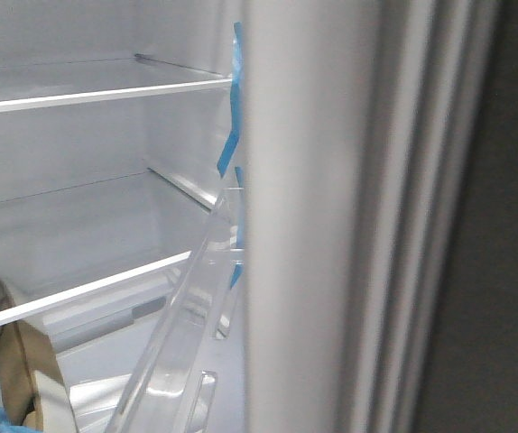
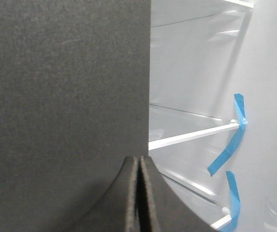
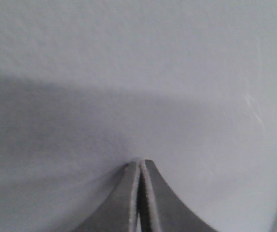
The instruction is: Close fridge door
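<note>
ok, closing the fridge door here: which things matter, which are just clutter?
Matters:
dark grey matte fridge door, white ribbed gasket on its inner face
closed left gripper
closed right gripper

Clutter:
blue tape strips
white-edged glass shelves
clear plastic bin
brown tape roll

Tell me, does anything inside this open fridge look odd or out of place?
Yes. Strips of blue tape hang loose on the fridge wall near the shelf ends, one curling away from the wall in the left wrist view. The fridge door stands open. Nothing looks spilled or broken.
</note>
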Motion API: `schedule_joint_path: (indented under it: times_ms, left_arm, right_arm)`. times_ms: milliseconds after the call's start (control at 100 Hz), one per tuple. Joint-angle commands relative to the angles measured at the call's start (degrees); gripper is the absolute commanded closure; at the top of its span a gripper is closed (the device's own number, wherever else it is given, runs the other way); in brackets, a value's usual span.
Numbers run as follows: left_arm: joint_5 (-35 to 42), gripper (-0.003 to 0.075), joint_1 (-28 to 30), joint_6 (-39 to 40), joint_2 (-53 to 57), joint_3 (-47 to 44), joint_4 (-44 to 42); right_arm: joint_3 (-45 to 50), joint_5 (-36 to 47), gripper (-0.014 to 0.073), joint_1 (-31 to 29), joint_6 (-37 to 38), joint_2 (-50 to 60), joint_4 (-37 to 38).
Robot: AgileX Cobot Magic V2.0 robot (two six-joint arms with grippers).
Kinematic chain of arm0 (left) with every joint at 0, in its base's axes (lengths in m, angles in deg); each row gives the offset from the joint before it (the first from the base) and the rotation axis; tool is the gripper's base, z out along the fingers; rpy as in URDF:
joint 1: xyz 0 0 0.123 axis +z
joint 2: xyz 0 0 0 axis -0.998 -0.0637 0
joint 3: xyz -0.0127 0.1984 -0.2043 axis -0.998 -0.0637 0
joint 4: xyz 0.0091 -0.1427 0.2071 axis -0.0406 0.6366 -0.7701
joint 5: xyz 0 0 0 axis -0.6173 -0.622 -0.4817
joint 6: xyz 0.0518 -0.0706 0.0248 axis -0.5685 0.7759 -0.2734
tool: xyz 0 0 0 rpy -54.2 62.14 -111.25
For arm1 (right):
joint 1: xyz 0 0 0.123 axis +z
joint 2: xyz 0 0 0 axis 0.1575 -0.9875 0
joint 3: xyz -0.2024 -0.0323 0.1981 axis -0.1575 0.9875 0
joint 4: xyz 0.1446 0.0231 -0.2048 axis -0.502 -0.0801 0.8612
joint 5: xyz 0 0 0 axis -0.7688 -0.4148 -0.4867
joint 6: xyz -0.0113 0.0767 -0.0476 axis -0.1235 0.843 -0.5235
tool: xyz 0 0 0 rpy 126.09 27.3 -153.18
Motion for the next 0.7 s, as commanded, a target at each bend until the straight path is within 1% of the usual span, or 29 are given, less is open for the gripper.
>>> schedule_joint_path:
  times_ms: [0,180,320,540,689]
  left_arm:
    - [4.2,0.0740,-0.2,0.3,1.2,-2.0,0.4]
    - [4.2,0.0740,-0.2,0.3,1.2,-2.0,0.4]
    - [4.2,0.0740,-0.2,0.3,1.2,-2.0,0.4]
    - [4.2,0.0740,-0.2,0.3,1.2,-2.0,0.4]
    - [4.2,0.0740,-0.2,0.3,1.2,-2.0,0.4]
  right_arm:
    - [-2.6,6.1,0.0638,1.1,-1.8,-1.8,-3.3]
    - [-5.7,6.5,0.0638,2.7,-3.6,-5.8,-4.7]
    - [-9.0,8.1,0.0638,4.4,-5.5,-10.8,-4.9]
    - [-16.1,12.0,0.0638,8.9,-7.1,-21.6,-4.9]
    - [-22.2,13.3,0.0638,10.2,-8.3,-29.4,-4.9]
